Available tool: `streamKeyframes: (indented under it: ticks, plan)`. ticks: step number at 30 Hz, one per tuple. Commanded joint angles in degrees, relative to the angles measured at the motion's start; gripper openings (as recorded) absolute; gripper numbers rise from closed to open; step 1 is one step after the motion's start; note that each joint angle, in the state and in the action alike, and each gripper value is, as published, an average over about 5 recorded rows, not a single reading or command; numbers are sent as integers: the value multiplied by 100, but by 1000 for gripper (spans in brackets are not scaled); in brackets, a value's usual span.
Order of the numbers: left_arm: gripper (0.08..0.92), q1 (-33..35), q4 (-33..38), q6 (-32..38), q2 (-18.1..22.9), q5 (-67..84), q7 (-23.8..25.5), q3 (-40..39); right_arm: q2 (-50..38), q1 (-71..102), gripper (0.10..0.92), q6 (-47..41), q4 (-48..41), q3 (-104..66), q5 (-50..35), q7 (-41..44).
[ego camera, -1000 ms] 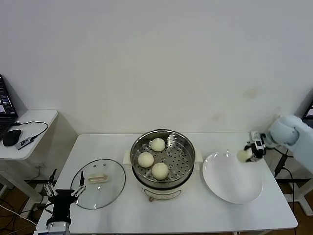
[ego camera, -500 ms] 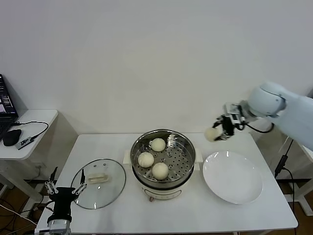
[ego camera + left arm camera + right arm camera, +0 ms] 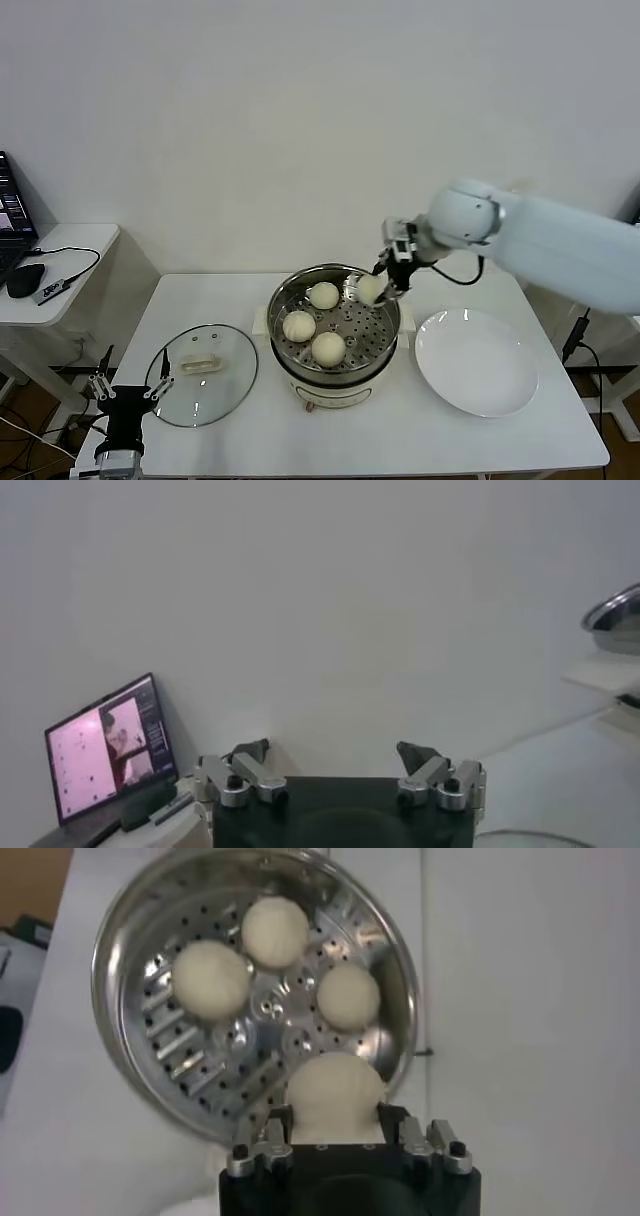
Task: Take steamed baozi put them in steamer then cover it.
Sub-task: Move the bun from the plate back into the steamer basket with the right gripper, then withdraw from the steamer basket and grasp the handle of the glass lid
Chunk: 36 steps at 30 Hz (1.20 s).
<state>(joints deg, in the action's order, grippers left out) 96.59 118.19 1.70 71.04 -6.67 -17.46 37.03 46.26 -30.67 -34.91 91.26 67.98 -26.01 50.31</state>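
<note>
The steamer [image 3: 334,268] stands mid-table with three baozi on its perforated tray: one at the back [image 3: 323,295], one at the left [image 3: 298,325], one at the front [image 3: 328,347]. My right gripper [image 3: 380,285] hangs over the steamer's back right part, shut on a fourth baozi [image 3: 369,289]. In the right wrist view that bun [image 3: 335,1093] sits between the fingers of the gripper [image 3: 336,1123], above the tray [image 3: 180,1043] near its rim. My left gripper [image 3: 125,392] waits open at the table's front left corner; the left wrist view shows it [image 3: 340,765] with nothing in it.
A glass lid [image 3: 202,373] lies flat left of the steamer. A white plate [image 3: 477,362] with nothing on it lies to its right. A side table [image 3: 60,250] with a mouse and cables stands at far left, and a laptop [image 3: 105,745] shows there.
My right arm has carried the baozi from above the plate leftward to above the steamer's back right part. The left arm has stayed put.
</note>
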Motion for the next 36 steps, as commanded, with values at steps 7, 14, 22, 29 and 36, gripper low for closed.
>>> streamKeyframes:
  ticks: [7,14,22,29,36]
  plan:
    - [823,12,-22,12,41,-9,-3,36,765,980,558,-669,-536,23,49,-673]
    - [823,-8,-43,14,54,-18,-3,13,858,1020,560,-671,-658,-36,87,-756]
    - [823,-14,-37,13,45,-22,0,-9,794,883,572,-680,-497,-120,-157,-866]
    - [823,-87,-58,1,44,-26,8,-68,334,493,742,-679,46,-467,-488,-861]
    - [823,-174,-160,79,55,-6,1,-106,-578,1223,821,-524,900,-1293,-1326,-2860]
